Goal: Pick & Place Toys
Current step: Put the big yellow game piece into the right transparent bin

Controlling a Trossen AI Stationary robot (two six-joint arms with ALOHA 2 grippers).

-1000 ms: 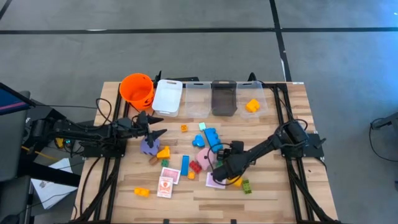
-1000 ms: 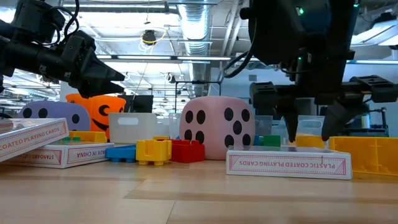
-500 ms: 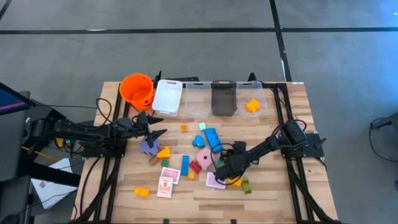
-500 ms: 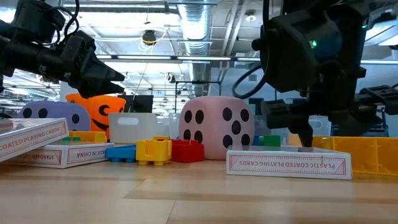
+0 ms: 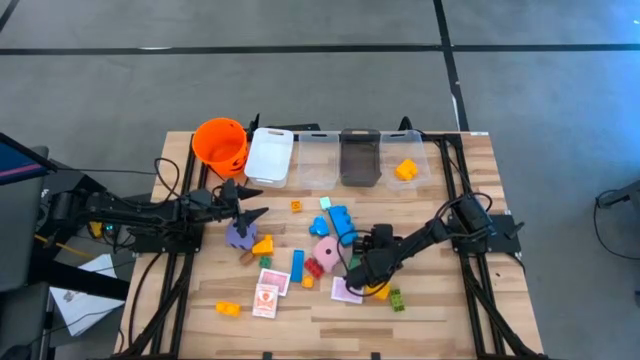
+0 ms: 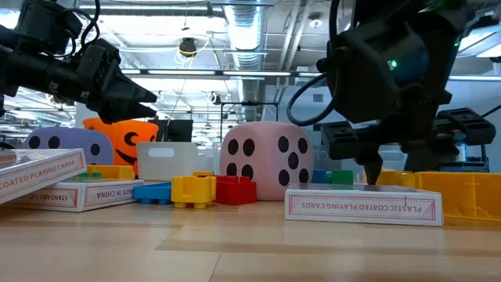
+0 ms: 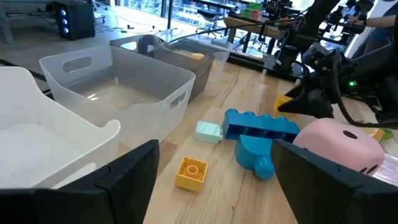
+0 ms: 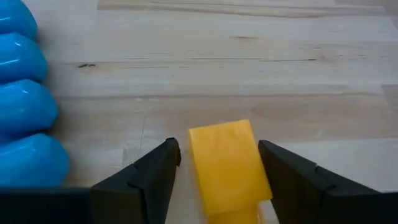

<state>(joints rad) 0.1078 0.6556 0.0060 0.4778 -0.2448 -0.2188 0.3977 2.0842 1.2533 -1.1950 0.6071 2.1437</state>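
right gripper [image 8: 214,165] low over table, fingers apart either side of yellow brick [image 8: 227,163], not clamped, left gripper [image 5: 252,204] wide apart, idle near purple die [image 5: 239,236]

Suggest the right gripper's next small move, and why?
Probably close the fingers. In the right wrist view the yellow brick sits between the two fingers with gaps on both sides, so nothing is gripped yet. The right gripper is already down among the toys by the pink card. The left gripper waits open near the purple die.
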